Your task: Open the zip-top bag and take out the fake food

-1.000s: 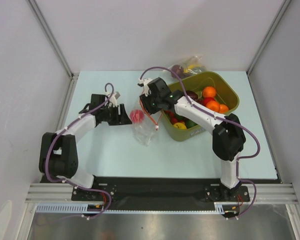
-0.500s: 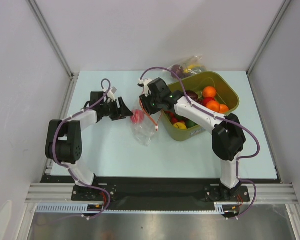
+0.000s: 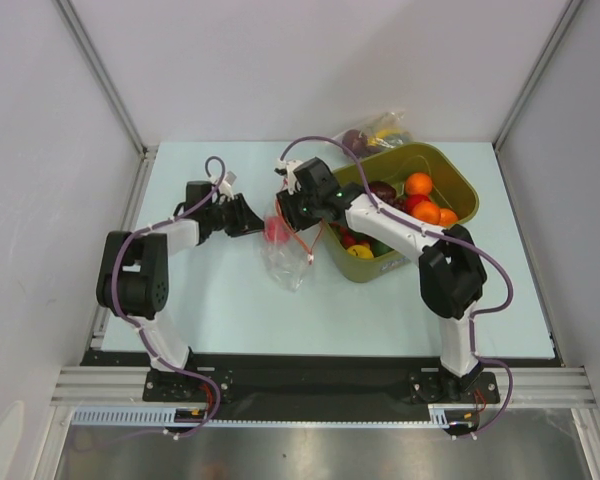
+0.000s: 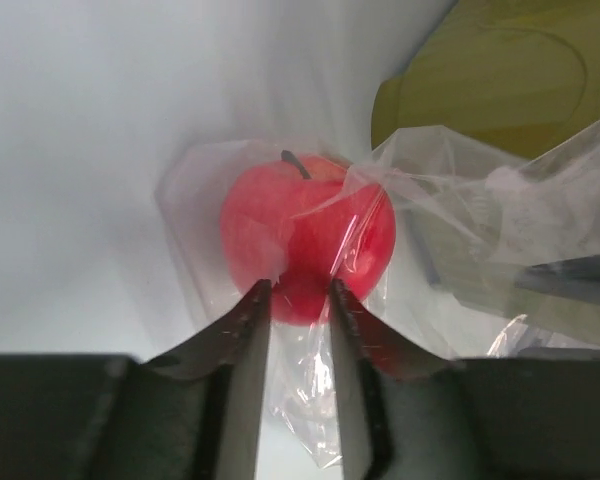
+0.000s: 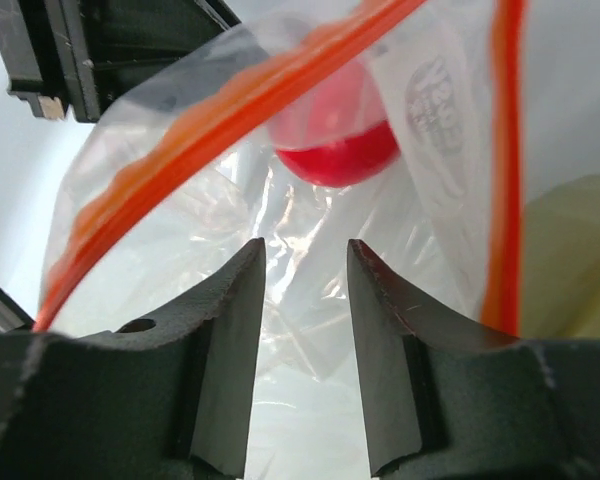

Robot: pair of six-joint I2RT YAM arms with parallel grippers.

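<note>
The zip-top bag (image 3: 288,265) lies crumpled on the table left of the bin, and its red-orange zip strip (image 5: 230,105) is spread open. A red apple (image 3: 275,231) sits inside it. My left gripper (image 3: 250,220) is at the bag's left side. In the left wrist view its jaws (image 4: 295,288) are almost shut, with bag film (image 4: 320,400) between them and the apple (image 4: 280,225) just past the tips. My right gripper (image 3: 288,212) is at the bag's mouth. Its jaws (image 5: 305,245) stand apart over loose film (image 5: 180,230), with the apple (image 5: 335,155) ahead of them.
An olive-green bin (image 3: 450,170) to the right holds oranges (image 3: 420,185) and other fruits, and its wall is close to the bag (image 4: 480,80). A second clear bag of fruit shapes (image 3: 380,130) lies behind the bin. White walls enclose the table.
My left gripper has moved across to the bag, and its jaws have narrowed onto the film beside the apple. The right gripper and the bag have hardly moved.
</note>
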